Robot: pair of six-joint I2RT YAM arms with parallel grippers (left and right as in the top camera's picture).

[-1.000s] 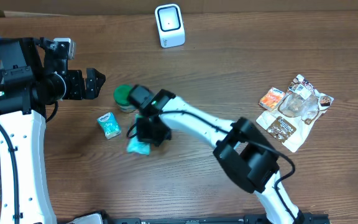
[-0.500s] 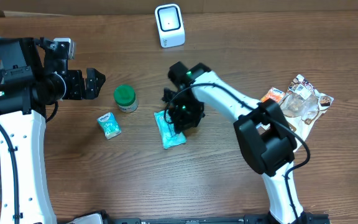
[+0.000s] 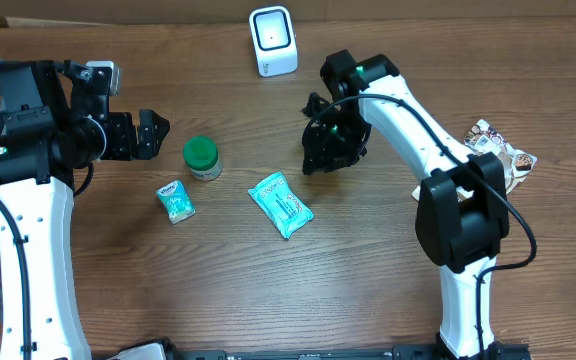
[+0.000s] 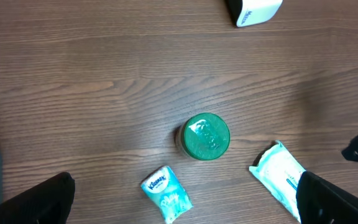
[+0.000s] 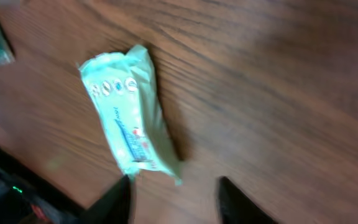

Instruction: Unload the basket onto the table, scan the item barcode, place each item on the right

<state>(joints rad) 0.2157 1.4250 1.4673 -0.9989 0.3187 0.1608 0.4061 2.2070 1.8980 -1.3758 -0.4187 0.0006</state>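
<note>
right tool [image 5: 174, 193] parted, empty, teal wipes packet [image 3: 281, 204] flat on table [image 3: 368, 280] nearby, left tool [image 3: 154, 134] wide open, holding nothing

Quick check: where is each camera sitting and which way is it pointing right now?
Overhead: above the table, looking straight down; left arm and right arm show.
Left wrist: looks down past its open fingers at the green-lidded jar.
Right wrist: looks down between its fingers at the teal packet.
Shared: all three see that packet.
</note>
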